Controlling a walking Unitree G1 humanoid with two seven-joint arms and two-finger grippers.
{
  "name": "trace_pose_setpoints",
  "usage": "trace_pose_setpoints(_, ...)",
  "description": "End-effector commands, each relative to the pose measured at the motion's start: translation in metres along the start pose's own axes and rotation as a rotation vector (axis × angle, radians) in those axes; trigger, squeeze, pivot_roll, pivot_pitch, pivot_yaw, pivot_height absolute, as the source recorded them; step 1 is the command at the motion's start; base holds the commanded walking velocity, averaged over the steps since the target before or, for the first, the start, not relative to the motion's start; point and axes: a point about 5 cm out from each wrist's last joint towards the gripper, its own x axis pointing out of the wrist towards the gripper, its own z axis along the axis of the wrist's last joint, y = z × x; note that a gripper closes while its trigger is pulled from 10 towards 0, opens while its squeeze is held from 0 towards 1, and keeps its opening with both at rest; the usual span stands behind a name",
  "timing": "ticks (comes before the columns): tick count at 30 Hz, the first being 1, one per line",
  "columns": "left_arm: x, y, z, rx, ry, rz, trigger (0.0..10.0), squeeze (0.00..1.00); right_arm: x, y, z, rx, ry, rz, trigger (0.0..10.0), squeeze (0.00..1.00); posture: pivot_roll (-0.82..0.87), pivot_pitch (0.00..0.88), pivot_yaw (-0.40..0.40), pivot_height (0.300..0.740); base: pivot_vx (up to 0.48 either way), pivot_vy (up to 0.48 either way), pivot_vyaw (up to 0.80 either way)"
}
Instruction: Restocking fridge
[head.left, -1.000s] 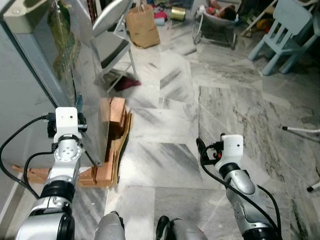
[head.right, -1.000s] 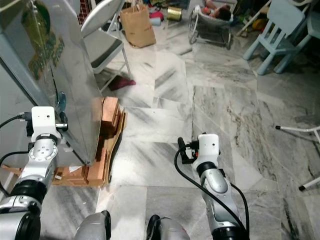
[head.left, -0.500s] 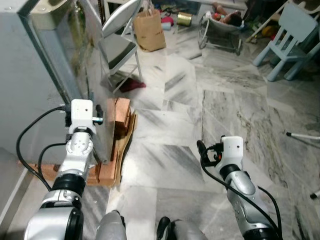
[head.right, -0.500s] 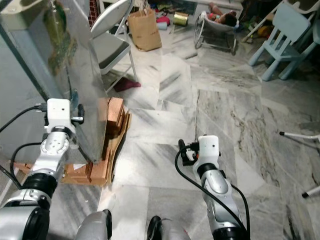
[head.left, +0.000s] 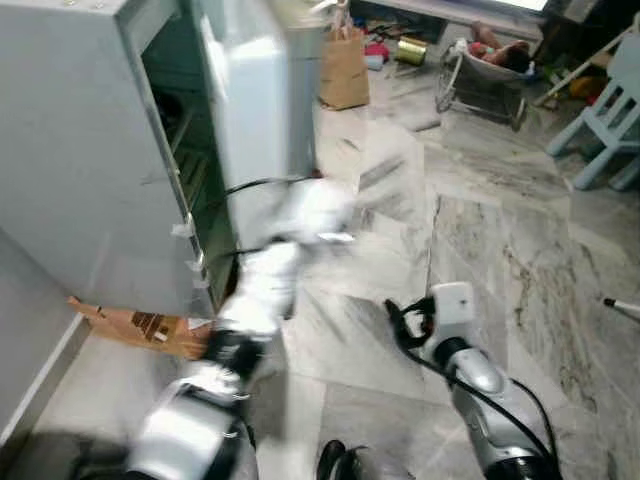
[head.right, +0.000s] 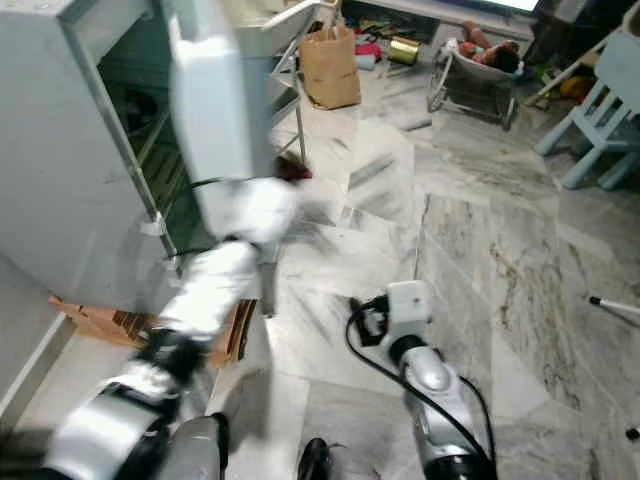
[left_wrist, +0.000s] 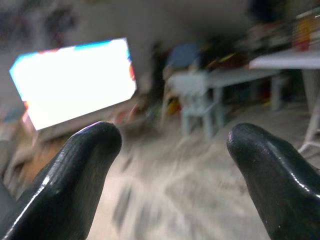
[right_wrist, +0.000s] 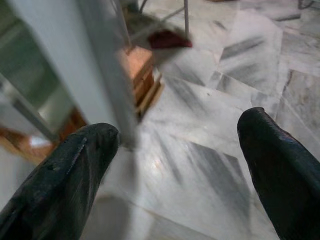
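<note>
Fridge (head.left: 90, 150) is seen at the left of the head views, a tall grey cabinet raised on wooden blocks and flattened cardboard (head.left: 140, 328) on the marble floor (head.left: 480, 230). Its door (head.right: 208, 110) stands swung out from the cabinet, and wire shelves (head.left: 190, 170) can be made out in the dark interior; what is stored on them cannot be told.

The left arm (head.left: 270, 290) is blurred, stretched across in front of the door. In the left wrist view the left gripper (left_wrist: 172, 165) is seen with its 2 fingers spread apart and nothing between them, pointed at a bright screen and pale furniture across the room. The right gripper (right_wrist: 175, 165) is likewise parted and empty, held high over the floor near the door's bottom corner.

The door is judged to be a stiff, fairly heavy panel with a smooth, probably slippery face, so it would best be taken by its free vertical edge rather than its flat side. The cabinet on its blocks may rock if pulled hard. No goods for restocking are held.
</note>
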Motion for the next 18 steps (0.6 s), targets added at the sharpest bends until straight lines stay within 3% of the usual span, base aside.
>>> trace_pose_setpoints(1, -0.006, 0.009, -0.015, 0.004, 0.062, 0.042, 10.0, 0.0, -0.008, -0.01, -0.008, -0.006, 0.033, -0.017, 10.0, 0.0, 0.05, 0.093, -0.097, 0.74, 0.0, 0.0, 0.0)
trace_pose_setpoints(5, -0.021, 0.035, -0.026, 0.046, 0.113, 0.129, 10.0, 0.0, -0.01, -0.006, -0.009, 0.015, 0.028, 0.02, 10.0, 0.0, 0.06, 0.095, -0.091, 0.74, 0.0, 0.0, 0.0)
trace_pose_setpoints(6, -0.03, 0.045, -0.032, 0.078, 0.135, 0.16, 10.0, 0.0, -0.01, -0.006, -0.008, 0.026, 0.023, 0.028, 10.0, 0.0, 0.06, 0.095, -0.091, 0.74, 0.0, 0.0, 0.0)
trace_pose_setpoints(8, -0.049, 0.059, -0.047, 0.051, 0.188, 0.227, 10.0, 0.0, -0.009, -0.004, -0.005, 0.023, 0.001, 0.04, 10.0, 0.0, 0.06, 0.094, -0.091, 0.74, 0.0, 0.0, 0.0)
trace_pose_setpoints(12, -0.077, 0.065, -0.063, 0.053, 0.235, 0.252, 10.0, 0.0, -0.008, -0.001, 0.005, 0.061, -0.076, 0.043, 10.0, 0.0, 0.07, 0.088, -0.092, 0.74, 0.0, 0.0, 0.0)
trace_pose_setpoints(14, -0.1, 0.064, -0.075, 0.015, 0.284, 0.302, 10.0, 0.0, -0.005, 0.001, 0.014, 0.078, -0.119, 0.043, 10.0, 0.0, 0.07, 0.087, -0.093, 0.74, 0.0, -0.416, 0.0)
trace_pose_setpoints(18, -0.125, 0.061, -0.084, 0.023, 0.324, 0.323, 10.0, 0.0, -0.001, 0.003, 0.021, 0.065, -0.141, 0.031, 10.0, 0.0, 0.09, 0.084, -0.094, 0.74, 0.0, -0.431, 0.0)
